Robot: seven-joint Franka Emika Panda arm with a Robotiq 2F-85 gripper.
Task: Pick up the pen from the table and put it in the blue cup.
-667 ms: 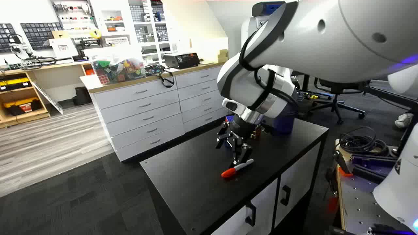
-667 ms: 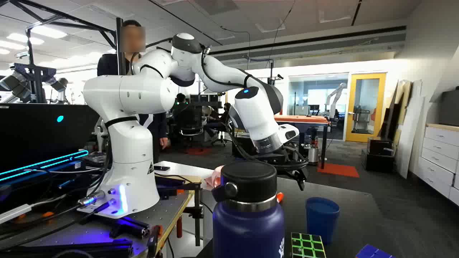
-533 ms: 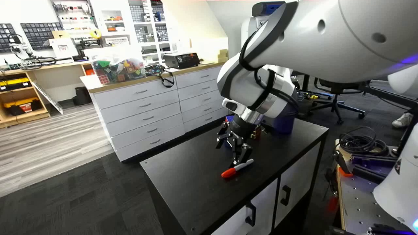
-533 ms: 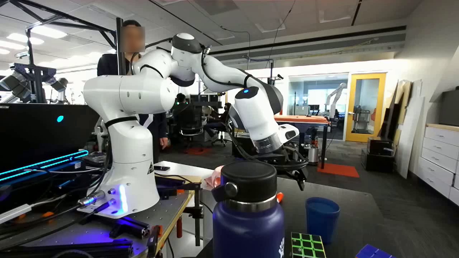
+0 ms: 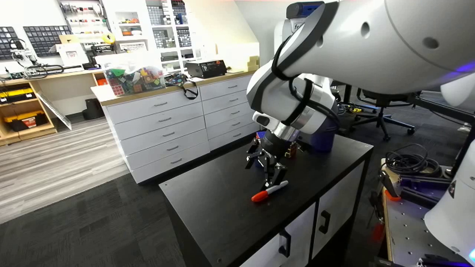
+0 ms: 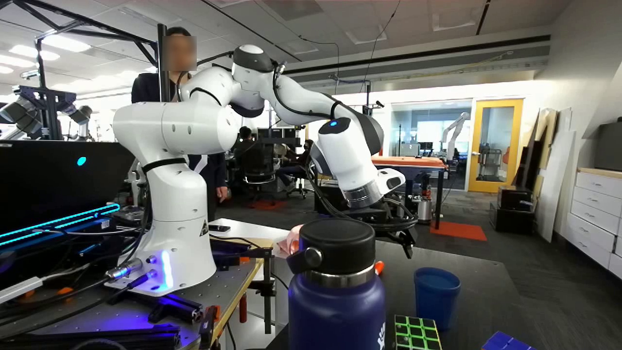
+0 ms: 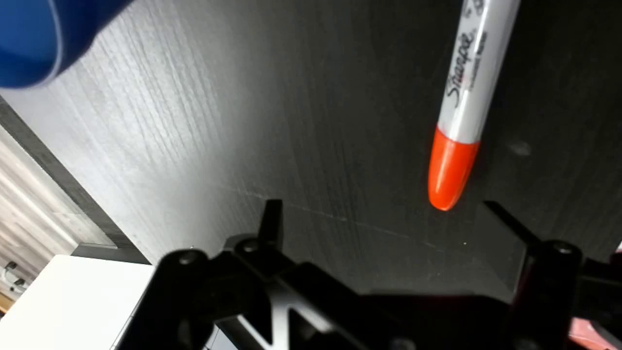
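The pen, a marker with a grey-white body and a red-orange end, lies on the black table. It shows in an exterior view and at the upper right of the wrist view. Only its orange end shows beside the bottle. My gripper is open and empty, low over the table. In the wrist view the gripper's fingers stand wide apart, with the orange end just beyond them, nearer the right finger. The blue cup stands upright; part of it shows at the wrist view's upper left.
A tall blue-purple bottle with a black lid stands on the table. A green-faced puzzle cube and a blue cube are near the cup. A white drawer unit stands behind the table. A person stands behind the robot's base.
My arm, the pen and the cup show no movement. A white shoe at the right edge of an exterior view has moved almost out of sight.
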